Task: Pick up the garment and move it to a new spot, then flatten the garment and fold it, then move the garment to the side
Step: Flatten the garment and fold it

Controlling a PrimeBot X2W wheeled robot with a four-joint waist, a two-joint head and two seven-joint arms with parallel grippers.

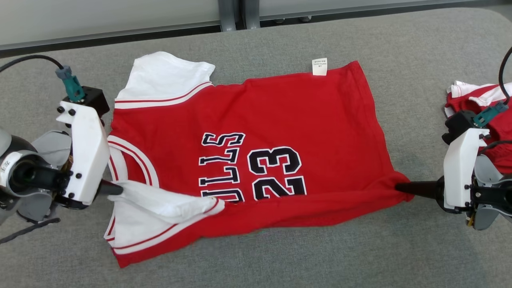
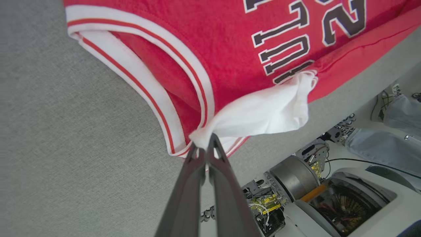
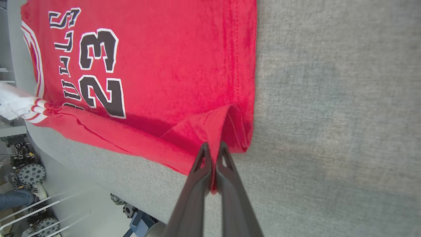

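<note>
A red jersey (image 1: 280,120) with white sleeves and black "23" lettering lies spread on the grey table, collar end toward the left. Its near edge is lifted and folded up over the print. My left gripper (image 1: 116,188) is shut on the white near sleeve (image 2: 263,112), pinching the cloth at the fingertips (image 2: 205,144). My right gripper (image 1: 400,187) is shut on the jersey's near hem corner (image 3: 213,131); red cloth is bunched between the fingers (image 3: 212,154). The far edge with its white tag (image 1: 319,66) lies flat.
A second red and white garment (image 1: 476,100) is heaped at the table's right edge behind my right arm. The grey table (image 1: 416,48) ends at pale panels with metal posts at the back. A person's legs (image 2: 384,131) and robot parts stand beyond the table's near edge.
</note>
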